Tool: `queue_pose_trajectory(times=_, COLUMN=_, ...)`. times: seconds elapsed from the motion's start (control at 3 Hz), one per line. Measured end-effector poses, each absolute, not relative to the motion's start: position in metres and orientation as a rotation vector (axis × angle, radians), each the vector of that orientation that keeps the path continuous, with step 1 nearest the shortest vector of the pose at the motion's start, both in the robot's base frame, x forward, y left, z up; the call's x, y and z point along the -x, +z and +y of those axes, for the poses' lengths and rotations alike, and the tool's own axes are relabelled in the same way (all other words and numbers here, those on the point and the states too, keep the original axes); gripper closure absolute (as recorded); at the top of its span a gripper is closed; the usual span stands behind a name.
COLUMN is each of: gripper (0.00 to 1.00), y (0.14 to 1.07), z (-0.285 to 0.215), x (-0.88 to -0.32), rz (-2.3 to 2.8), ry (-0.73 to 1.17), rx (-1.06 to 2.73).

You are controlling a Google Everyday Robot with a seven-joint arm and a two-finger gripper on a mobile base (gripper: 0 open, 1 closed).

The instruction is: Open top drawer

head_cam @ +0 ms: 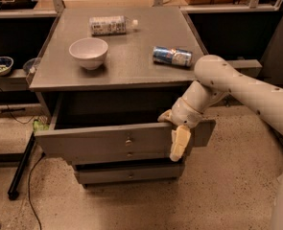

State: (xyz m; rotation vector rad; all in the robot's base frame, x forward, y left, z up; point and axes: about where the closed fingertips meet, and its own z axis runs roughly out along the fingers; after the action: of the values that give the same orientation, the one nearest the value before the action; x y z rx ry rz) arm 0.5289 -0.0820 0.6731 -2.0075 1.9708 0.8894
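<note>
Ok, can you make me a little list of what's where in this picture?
top drawer: pulled out, open
gripper: at the right end of the drawer front, over its top edge
white bowl: upright on the cabinet top, left side
plastic bottle: lying down at the back
can: lying on its side, right

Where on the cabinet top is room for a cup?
Free: front strip of the grey cabinet top, between white bowl and blue can. Crowded: back left, by clear bottle; gripper at right end of the open top drawer.
</note>
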Motion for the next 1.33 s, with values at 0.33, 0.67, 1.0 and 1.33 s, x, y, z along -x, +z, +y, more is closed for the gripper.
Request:
queue_pose_trajectory(times=0.33, gripper=0.0, y=0.676, z=-0.082, x=-0.529, rz=1.971, ry=0.89, rx=2.008)
queue_pose_trajectory(times=0.67, gripper=0.0, y=0.683, z=-0.087, x=-0.514, rz=1.92, ry=0.948, rx=2.024)
queue_pose_trajectory(times=1.0, gripper=0.0, y=0.696, z=-0.093, x=-0.495, rz=1.836, ry=1.0, rx=2.055)
queue_pose_trajectory(times=1.33, gripper=0.0, y=0.708, z=-0.095, x=-0.476, rz=1.751, ry=1.018, rx=2.098)
